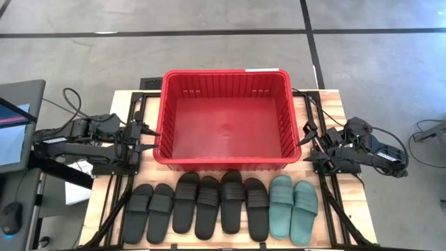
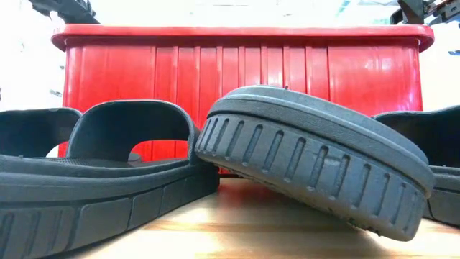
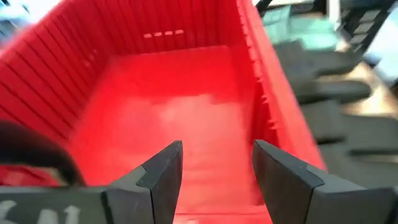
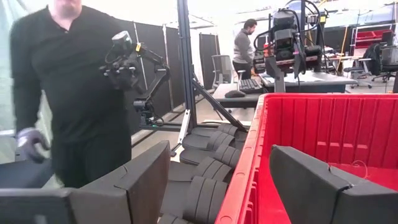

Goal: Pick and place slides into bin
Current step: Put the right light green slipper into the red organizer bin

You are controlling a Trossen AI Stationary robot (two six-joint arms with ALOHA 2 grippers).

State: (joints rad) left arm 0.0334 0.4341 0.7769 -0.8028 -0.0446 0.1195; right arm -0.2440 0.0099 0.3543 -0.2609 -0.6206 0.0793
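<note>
The red bin (image 1: pixel 226 118) stands at the table's middle, and only its red floor shows inside. Several black slides (image 1: pixel 209 206) and two teal slides (image 1: pixel 293 208) lie sole-down in a row along the near edge. In the low view one black slide (image 2: pixel 316 165) tilts against its neighbour (image 2: pixel 108 173). My left gripper (image 1: pixel 148 132) hovers open at the bin's left wall and looks into the bin (image 3: pixel 74 81) past its fingers (image 3: pixel 217 152). My right gripper (image 1: pixel 306 143) stands open at the bin's right wall (image 4: pixel 323 124), its fingers (image 4: pixel 217 152) both outside the rim, apart from it.
A person in black (image 4: pixel 68 87) stands beyond the table, and another person (image 4: pixel 244 46) is farther off. A monitor (image 1: pixel 14 125) and cables sit left of the table. Bare wooden tabletop (image 1: pixel 348 111) shows beside the bin.
</note>
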